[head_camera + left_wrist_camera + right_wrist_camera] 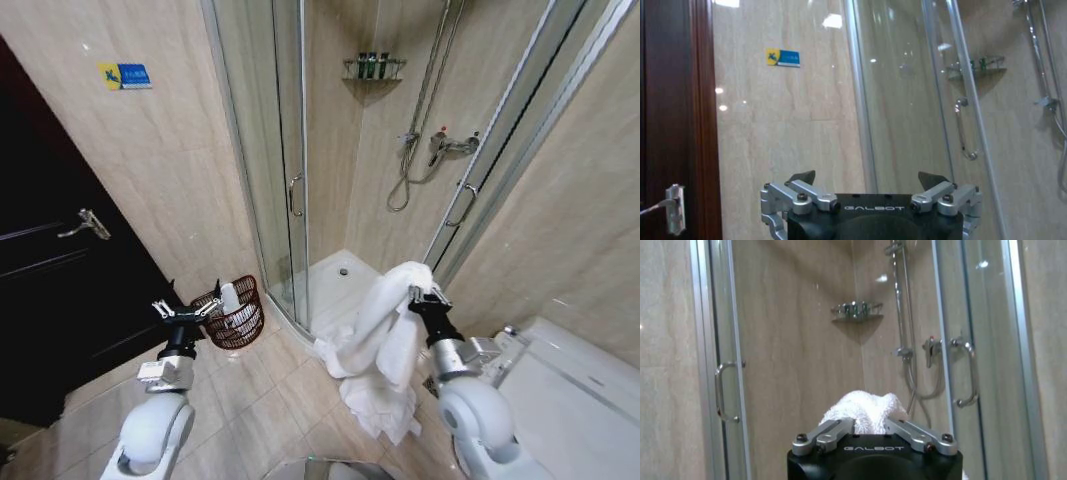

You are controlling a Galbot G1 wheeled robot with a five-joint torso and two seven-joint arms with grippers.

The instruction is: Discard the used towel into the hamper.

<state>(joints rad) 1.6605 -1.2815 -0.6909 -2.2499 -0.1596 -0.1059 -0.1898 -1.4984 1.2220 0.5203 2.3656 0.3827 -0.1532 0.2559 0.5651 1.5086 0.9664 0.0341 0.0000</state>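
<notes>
Item 1, towel (385, 335): white, bulky. I have it pinched near its top in my right gripper (428, 298), fingers closed on a bunched fold, as the right wrist view confirms (867, 412). Its long axis runs straight down from the grip; the lower end trails to the tiled floor (270, 400).

Item 2, hamper (235, 315): dark reddish-brown open-weave basket, upright on the floor beside the shower door (270, 150), mouth up. It stands to the left of the hanging towel, well apart from it, across bare tile.

Item 3, left gripper (187, 310): fingers spread wide, holding nothing, raised just beside the hamper's rim. This arm is nearer the hamper.

Judgement: I reckon the towel must travel leftward and be lifted enough for its trailing end to clear the rim.
</notes>
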